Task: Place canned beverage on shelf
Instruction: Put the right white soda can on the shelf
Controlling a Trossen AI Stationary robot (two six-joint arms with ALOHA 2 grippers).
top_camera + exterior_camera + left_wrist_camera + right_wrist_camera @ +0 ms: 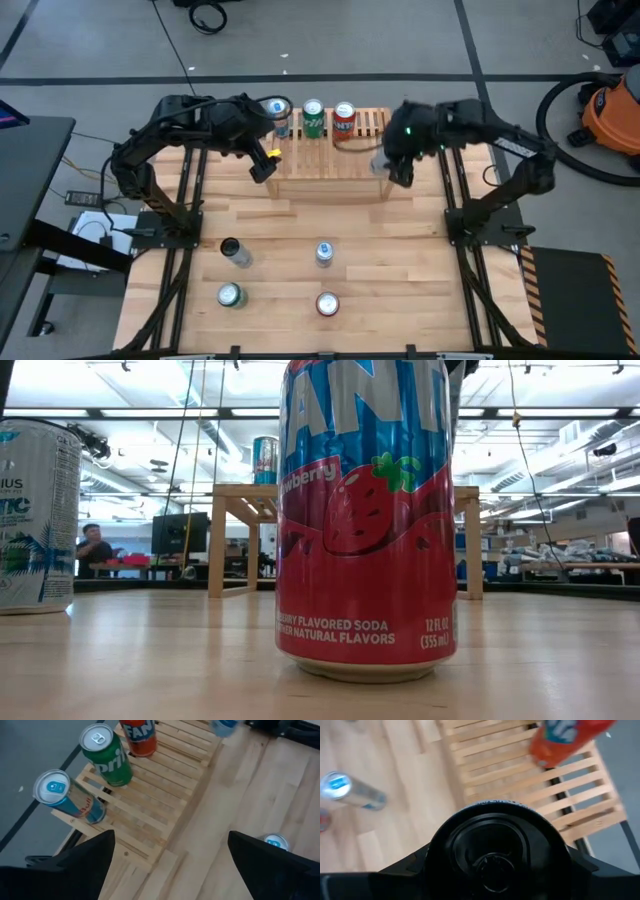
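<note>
The right gripper [385, 168] grips a can [492, 845], rigid but smooth, by its sides above the shelf [330, 160]; the left gripper [265, 165] stands open.

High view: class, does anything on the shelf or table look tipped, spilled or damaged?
Nothing stands out. The blue can, green can and red can stand upright on the shelf; no spill shows on the table.

One wooden shelf [330, 150] carries three cans [313, 117]. Four more cans [323, 254] stand on the table [400, 290], toward six o'clock. The right gripper [385, 165] holds one can.
</note>
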